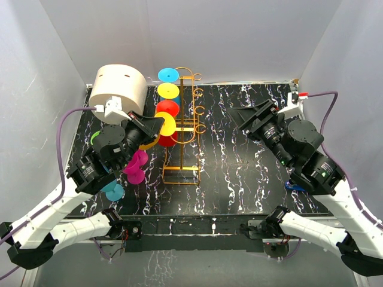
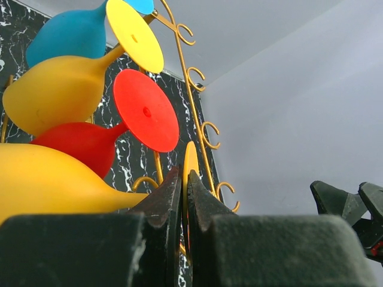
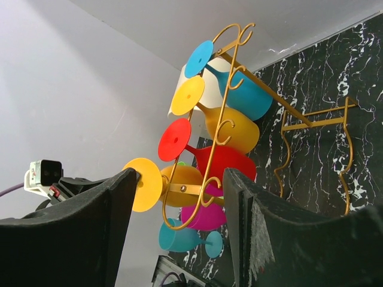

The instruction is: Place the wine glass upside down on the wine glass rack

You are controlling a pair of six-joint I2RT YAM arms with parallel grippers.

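The left end effector point(image 2: 184, 179) was clamped on the thin foot of the yellow wine glass point(image 2: 54, 185). It held the glass upside down against the wine glass rack point(image 3: 220, 113), just below the red glass point(image 2: 145, 110). The right end effector point(image 3: 182, 179) stood with its fingers apart on the rack's far side, holding nothing. The stem did not look clearly seated in a hook. Letting go now could drop the glass, and pushing harder could tip the light rack.
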